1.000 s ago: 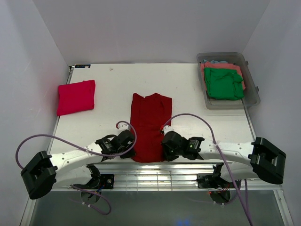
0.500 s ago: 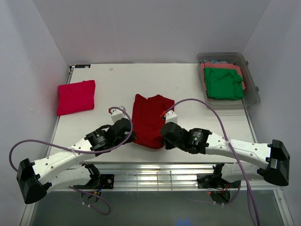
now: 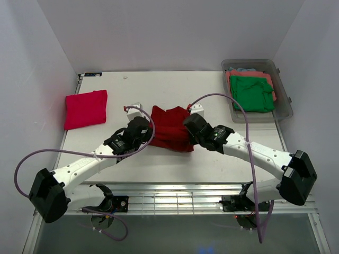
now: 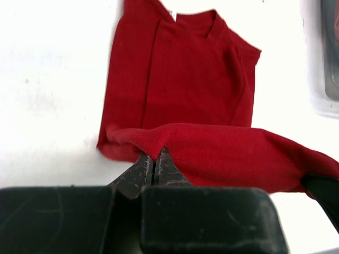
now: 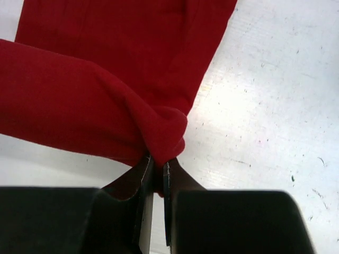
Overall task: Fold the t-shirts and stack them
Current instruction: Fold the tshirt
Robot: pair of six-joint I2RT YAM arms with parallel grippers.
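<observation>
On table (image 3: 212, 159) centre, top view: dark red t-shirt (image 3: 169, 127) is lying with hem doubled over, pinkish-red t-shirt (image 3: 85, 108) at 10 o'clock. Left wrist: left gripper (image 4: 154, 161) is pinching the hem. Right wrist: right gripper (image 5: 157, 166) is pinching the hem's other corner

A white table (image 3: 175, 87) fills the middle of the top view. Three plain pale walls close it in: the back wall (image 3: 169, 32) at 12 o'clock, the left wall (image 3: 32, 79) at 9 and the right wall (image 3: 318, 58) at 3. A clear grey tub (image 3: 249, 62) stands on the table at 2 o'clock. A small dark label (image 3: 92, 74) sits at the 11 o'clock corner. At 6 o'clock a shiny metal rail (image 3: 175, 200) runs along the table edge, with a grey-green surface (image 3: 175, 238) below it. The light is soft and even. Seen from close, the table has small dark specks.
</observation>
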